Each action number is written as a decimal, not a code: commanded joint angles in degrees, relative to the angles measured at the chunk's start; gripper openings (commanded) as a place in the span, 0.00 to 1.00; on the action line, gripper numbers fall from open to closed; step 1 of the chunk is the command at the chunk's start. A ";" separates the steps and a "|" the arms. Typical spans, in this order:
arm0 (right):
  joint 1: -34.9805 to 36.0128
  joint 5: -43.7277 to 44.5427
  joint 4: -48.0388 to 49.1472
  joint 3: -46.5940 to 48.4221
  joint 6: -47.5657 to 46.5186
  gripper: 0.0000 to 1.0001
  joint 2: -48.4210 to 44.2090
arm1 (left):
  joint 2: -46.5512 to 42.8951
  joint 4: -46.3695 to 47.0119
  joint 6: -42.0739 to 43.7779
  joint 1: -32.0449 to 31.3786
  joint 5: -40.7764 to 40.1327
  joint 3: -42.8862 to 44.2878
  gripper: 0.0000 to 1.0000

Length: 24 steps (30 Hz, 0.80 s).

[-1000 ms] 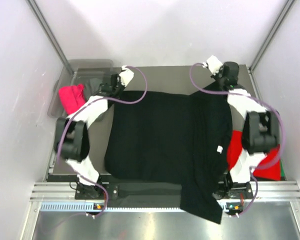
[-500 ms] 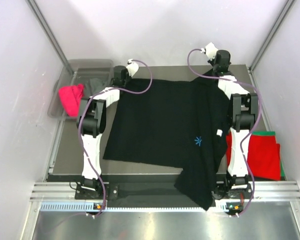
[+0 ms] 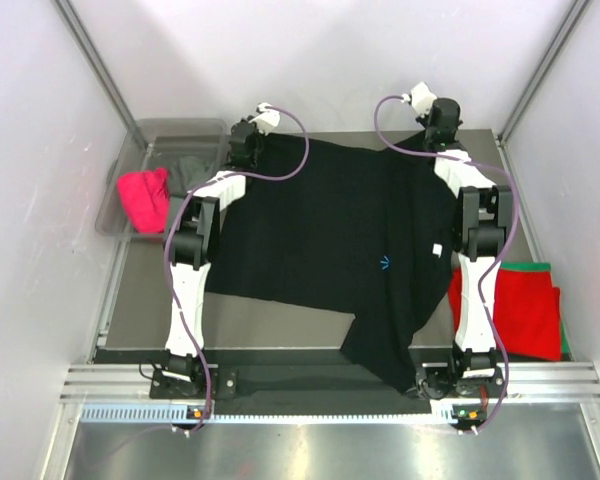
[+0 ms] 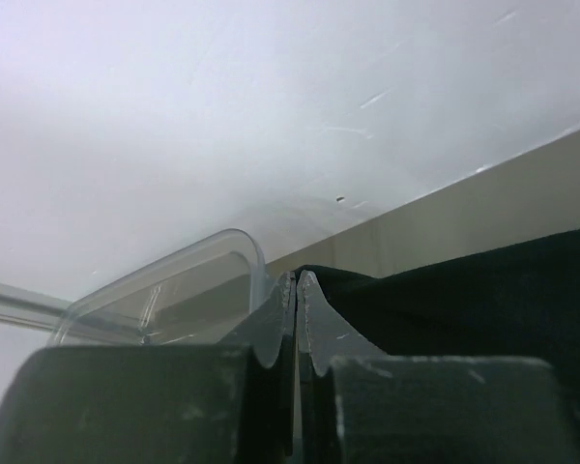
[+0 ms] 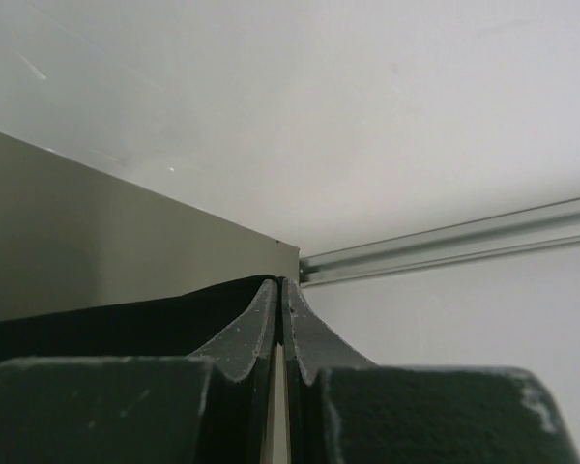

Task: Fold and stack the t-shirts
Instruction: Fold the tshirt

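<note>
Gripping the far edge of the black shirt [image 3: 330, 230], both arms are stretched out to the back of the desk [image 3: 145, 300]. The left tool [image 3: 246, 140] is at the shirt's far-left corner. In the left wrist view, the tool [image 4: 297, 280] is clamped together on the black shirt [image 4: 483, 290], w/ the cloth running off to the right from the tips. The right tool [image 3: 430, 132] is at the far-right corner. In its own wrist view, the tool [image 5: 279, 285] is likewise pinched tight on the shirt's edge [image 5: 97, 324], w/ the cloth trailing left over the desk [image 5: 77, 222].

Between the two tools the far hem is pulled fairly straight. The rest of the shirt lies spread over the middle of the desk, and a near corner droops over the front edge close to the right arm's base. A small blue mark [image 3: 384, 264] and a white tag [image 3: 435, 250] show on the right half of the shirt.

At the far-left, just beside the left tool, is a clear tub [image 3: 175, 127], also seen in the left wrist view [image 4: 213, 261]. A pink shirt [image 3: 143, 195] lies in its left part and a grey shirt [image 3: 192, 168] lies inside. On the desk's right side, next to the right arm, a red shirt [image 3: 525, 310] lies folded on a green shirt [image 3: 525, 266], of which only an edge shows.
</note>
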 commanded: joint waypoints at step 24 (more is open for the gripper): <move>3.17 1.33 -13.35 -7.92 10.24 0.00 -17.08 | -2.44 3.34 2.11 -1.37 -0.17 2.64 0.00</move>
